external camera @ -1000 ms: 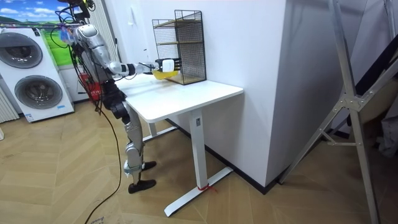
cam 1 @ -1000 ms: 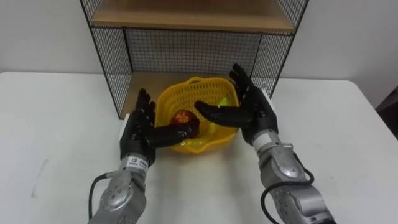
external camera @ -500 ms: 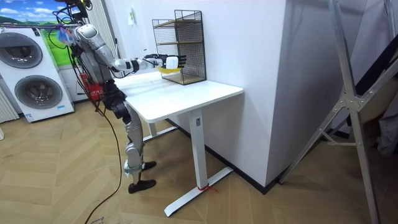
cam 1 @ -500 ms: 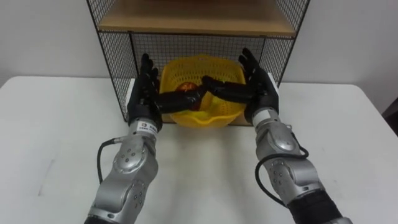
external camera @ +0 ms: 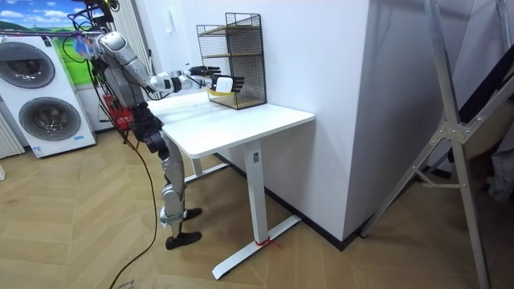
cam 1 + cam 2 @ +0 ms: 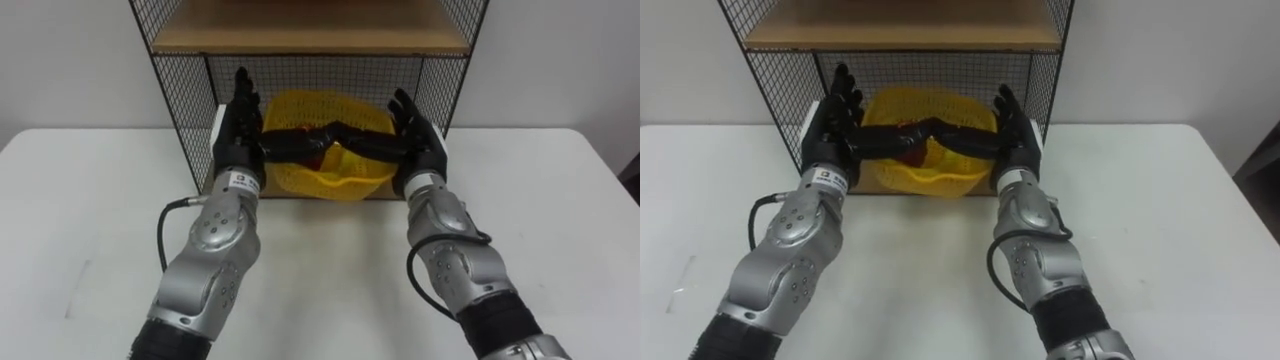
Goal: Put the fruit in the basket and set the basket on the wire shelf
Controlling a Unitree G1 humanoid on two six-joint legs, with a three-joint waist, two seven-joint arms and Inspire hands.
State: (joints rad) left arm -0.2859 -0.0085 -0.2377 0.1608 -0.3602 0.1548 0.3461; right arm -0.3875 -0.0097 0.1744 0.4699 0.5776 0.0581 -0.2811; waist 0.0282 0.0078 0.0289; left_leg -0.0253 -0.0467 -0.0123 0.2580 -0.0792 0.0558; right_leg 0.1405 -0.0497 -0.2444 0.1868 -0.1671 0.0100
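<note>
Fingers (image 6: 243, 100) of the left hand (image 6: 240, 145) and right hand (image 6: 418, 150) stay straight, squeezing the yellow basket (image 6: 335, 182), now moved inside the wire shelf (image 6: 186, 120); probably only releasing remains.

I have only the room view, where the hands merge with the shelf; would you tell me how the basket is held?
Observer: The left hand and right hand press the basket's sides with straight fingers, thumbs reaching across its top.
Operator: Is it inside the shelf?
Observer: Its back is in the shelf's lower bay; its front rim lies about at the bay's front edge.
Operator: Any fruit in it?
Observer: A dark red fruit shows partly under the thumbs.
</note>
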